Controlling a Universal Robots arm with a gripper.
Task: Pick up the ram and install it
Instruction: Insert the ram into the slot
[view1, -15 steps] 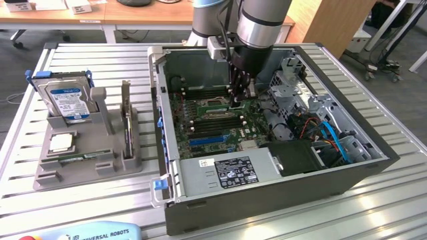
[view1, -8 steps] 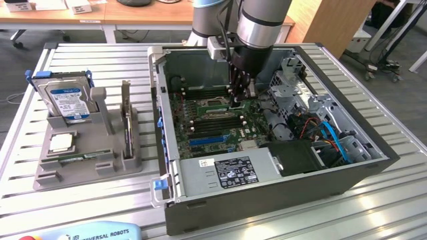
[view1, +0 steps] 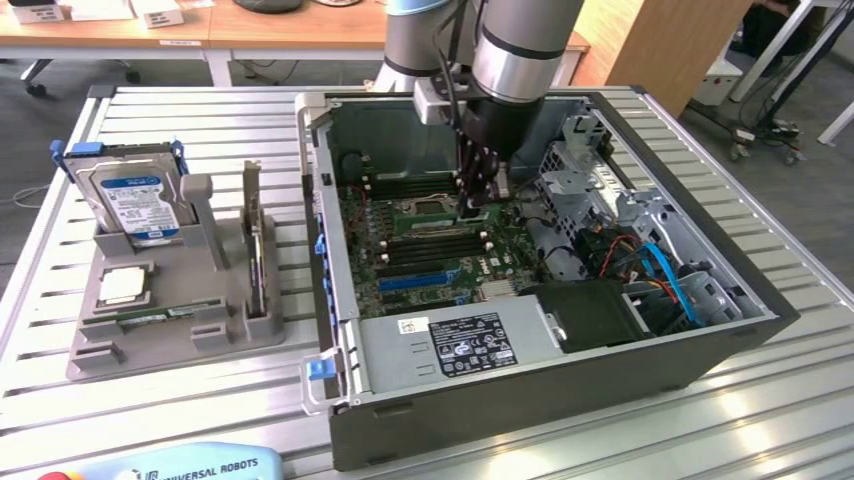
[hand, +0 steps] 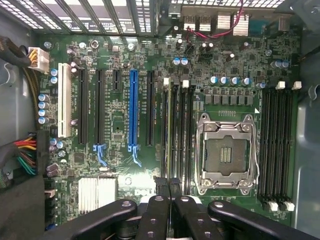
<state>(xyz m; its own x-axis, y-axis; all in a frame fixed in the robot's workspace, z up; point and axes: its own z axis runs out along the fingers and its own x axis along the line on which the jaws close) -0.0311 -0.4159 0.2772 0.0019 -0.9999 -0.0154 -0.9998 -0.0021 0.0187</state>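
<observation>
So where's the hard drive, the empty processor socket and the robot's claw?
hard drive (view1: 136, 196): exterior view, on its blue label.
processor socket (hand: 226, 154): wrist view, on the pin field in its middle.
claw (hand: 167, 183): wrist view, midway between its two black fingertips.

Hard drive upright in grey holder

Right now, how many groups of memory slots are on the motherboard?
2. The first group lies between the CPU socket and the blue slot; the second group lies between the socket and the case wall.
</observation>
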